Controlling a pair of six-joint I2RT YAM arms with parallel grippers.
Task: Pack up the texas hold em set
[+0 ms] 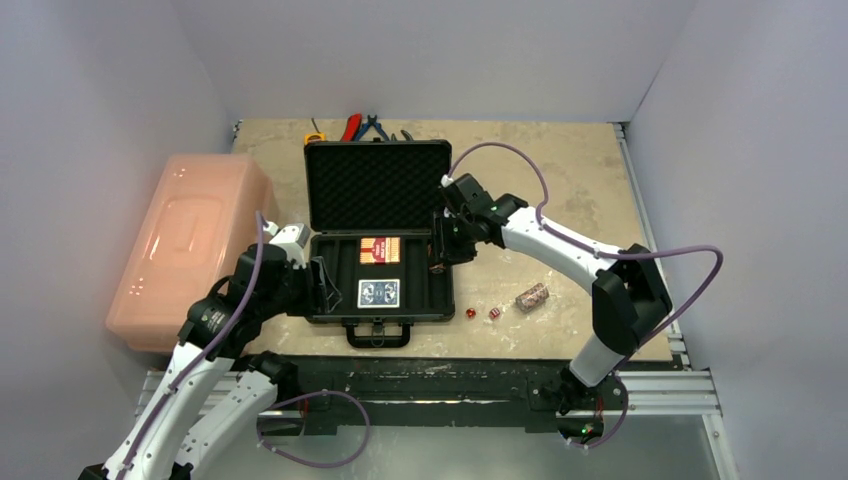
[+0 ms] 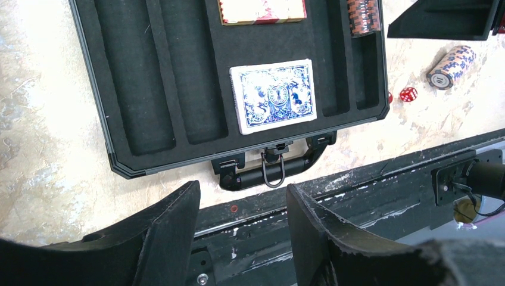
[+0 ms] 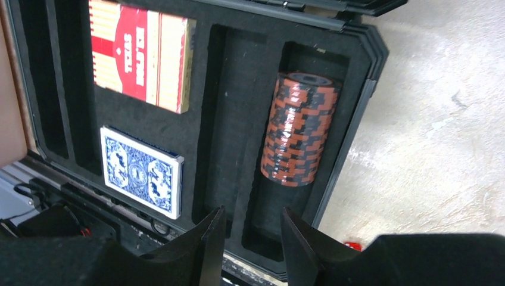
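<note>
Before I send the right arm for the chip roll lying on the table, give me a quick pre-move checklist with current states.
1. right gripper open and empty: ok, nothing between its fingers.
2. packed chip roll seated in the case: ok, in the rightmost slot.
3. Free slot for the next roll: ok, the slot beside it is empty.
4. loose chip roll unobstructed: ok, on its side on the table, right of the case.
5. dice packed: not ok, both on the table between case and loose roll; could get bumped.
6. left gripper out of the way: ok, open at the case's left edge.
</note>
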